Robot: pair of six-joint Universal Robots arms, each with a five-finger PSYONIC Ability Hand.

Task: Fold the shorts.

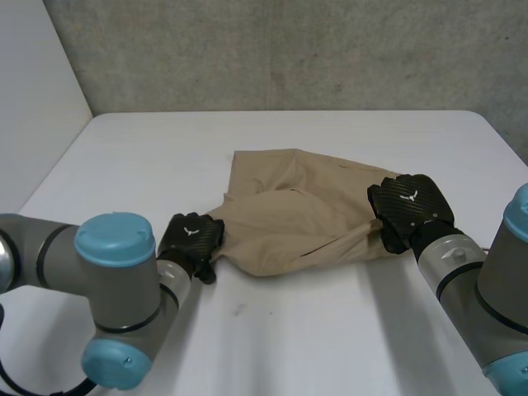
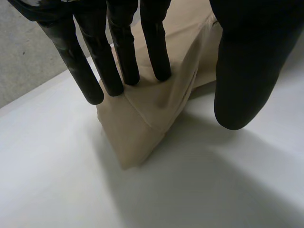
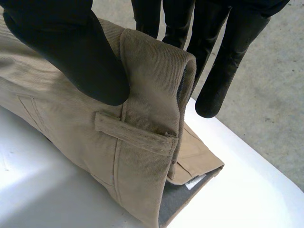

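Tan shorts [image 1: 305, 219] lie rumpled and partly folded in the middle of the white table [image 1: 330, 338]. My left hand [image 1: 190, 239] is at their near left corner. In the left wrist view its straight fingers [image 2: 121, 57] rest on that corner of the shorts [image 2: 137, 123], and the thumb [image 2: 247, 71] stands apart beside a raised crease. My right hand [image 1: 408, 202] is at the right edge, shut on the waistband. In the right wrist view the thumb [image 3: 61, 42] and fingers [image 3: 228, 61] pinch the lifted waistband of the shorts [image 3: 95, 137] above a belt loop [image 3: 133, 133].
A grey wall [image 1: 289, 49] rises behind the table's far edge. Bare white tabletop lies in front of the shorts and on both sides. My two forearms come in over the near corners.
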